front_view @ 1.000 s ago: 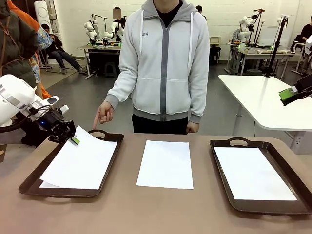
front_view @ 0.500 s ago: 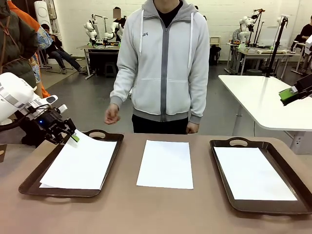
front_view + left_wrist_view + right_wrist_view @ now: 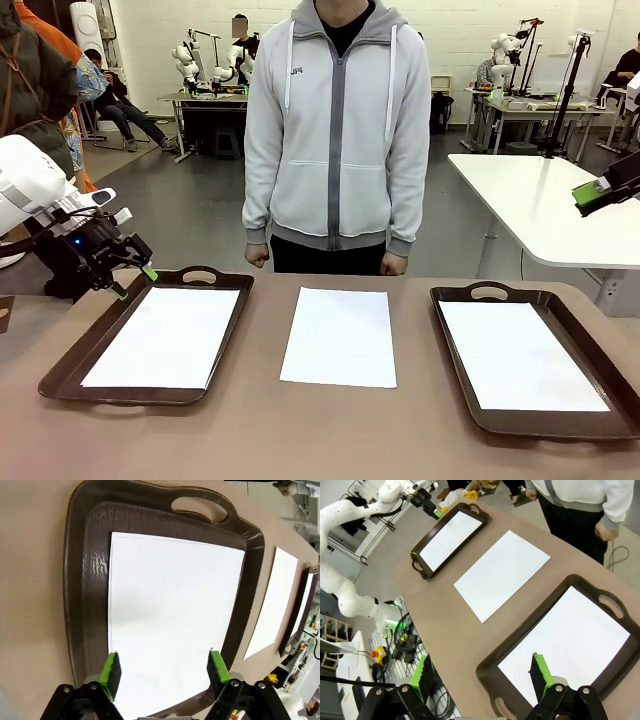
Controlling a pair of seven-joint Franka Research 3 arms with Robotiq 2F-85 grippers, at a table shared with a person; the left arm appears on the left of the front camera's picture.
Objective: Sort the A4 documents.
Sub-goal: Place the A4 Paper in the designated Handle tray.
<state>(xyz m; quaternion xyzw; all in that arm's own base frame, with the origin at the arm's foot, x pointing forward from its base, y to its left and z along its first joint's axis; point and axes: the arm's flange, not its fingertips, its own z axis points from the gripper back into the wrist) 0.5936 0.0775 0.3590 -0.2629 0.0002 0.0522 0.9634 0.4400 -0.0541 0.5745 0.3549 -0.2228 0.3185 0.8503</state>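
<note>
At least four A4 documents are in view. Two sheets lie flat in the left tray, one on the other; from the left wrist they are the sheets in the tray. My left gripper hovers open over that tray's far left corner, and the left wrist view shows nothing between that gripper's pads. A third sheet rests bare on the table's middle. A fourth sheet lies in the right tray. My right gripper hangs high at the right edge, open above that tray's sheet.
A person in a grey hoodie stands at the far edge behind the middle sheet, both hands down in loose fists. A white table stands behind on the right. Bare brown tabletop runs along the near edge.
My left gripper opened and let go of the sheet, which dropped flat into the left tray; the gripper drew back up and left. The person's pointing hand pulled back to their side.
</note>
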